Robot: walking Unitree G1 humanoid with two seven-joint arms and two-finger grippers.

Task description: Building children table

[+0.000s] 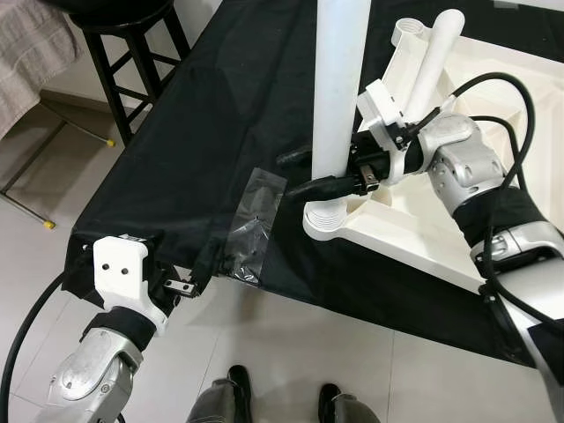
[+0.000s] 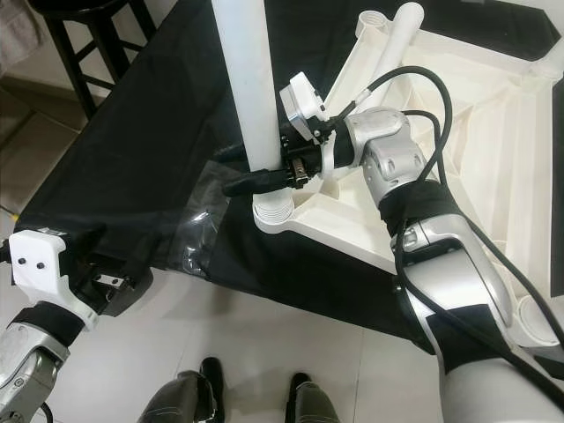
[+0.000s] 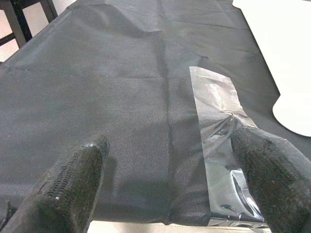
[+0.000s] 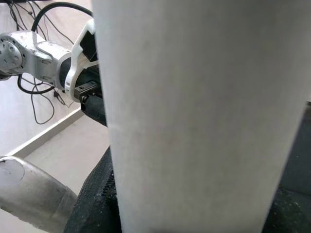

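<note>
A white table top [image 1: 458,233] lies upside down on a black cloth [image 1: 203,132] spread on a table. One white leg [image 1: 339,88] stands upright in the near corner socket [image 1: 324,220]. My right gripper [image 1: 304,173] is shut on that leg [image 4: 194,121] just above the socket, one black finger on each side. A second white leg [image 1: 434,62] lies slanted on the table top, near another threaded socket [image 1: 410,31]. My left gripper [image 3: 170,179] is open and empty, low over the cloth's near left edge, with a finger [image 3: 265,170] close to a clear plastic bag [image 3: 218,121].
The clear plastic bag [image 1: 256,225] lies on the cloth between the two grippers. A black stool [image 1: 132,44] stands at the back left, with a grey towel [image 1: 31,53] beside it. A person's feet [image 1: 233,388] stand on the pale tiles in front of the cloth.
</note>
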